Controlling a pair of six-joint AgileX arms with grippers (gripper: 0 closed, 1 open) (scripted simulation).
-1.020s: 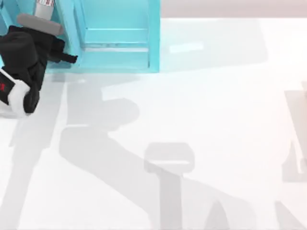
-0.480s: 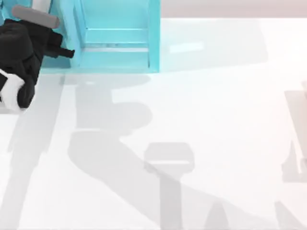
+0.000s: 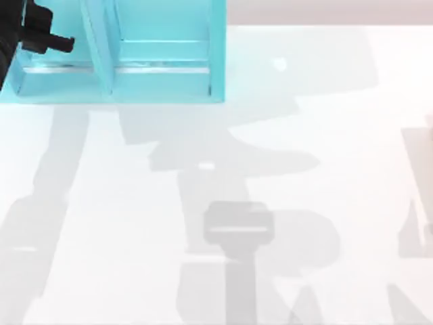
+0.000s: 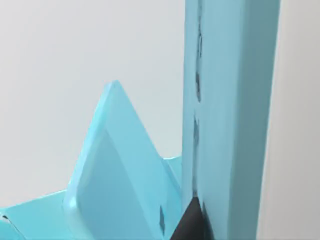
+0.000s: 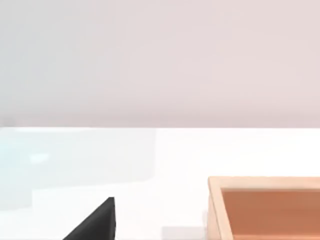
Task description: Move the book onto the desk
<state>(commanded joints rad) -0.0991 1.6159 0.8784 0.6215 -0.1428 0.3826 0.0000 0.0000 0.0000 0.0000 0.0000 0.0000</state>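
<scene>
**Ana:** Looking for the book, where would one place it?

**Ben:** Most likely it is the tall teal slab [image 4: 235,100] in the left wrist view, standing upright at the shelf [image 3: 162,74], which sits at the desk's [image 3: 304,169] far left corner. That is a judgement, since both are the same teal.

**Ana:** And the left gripper [image 3: 44,40]?

**Ben:** It is at that same corner, over the shelf's left compartment. A dark part of it touches the slab's face near one end, but whether the jaws are clamped on the slab cannot be told.

**Ana:** How would the book handle?

**Ben:** It is probably light and stiff, thin and broad. The glossy cover may be slippery, and a hold near one end would let the long side swing or twist. Pinching across the two covers, closer to the middle of an edge, seems safer.

**Ana:** What of the right gripper [image 5: 95,222]?

**Ben:** It is parked low over the desk, near a wooden box [image 5: 265,210]. Its jaws cannot be told either.
</scene>
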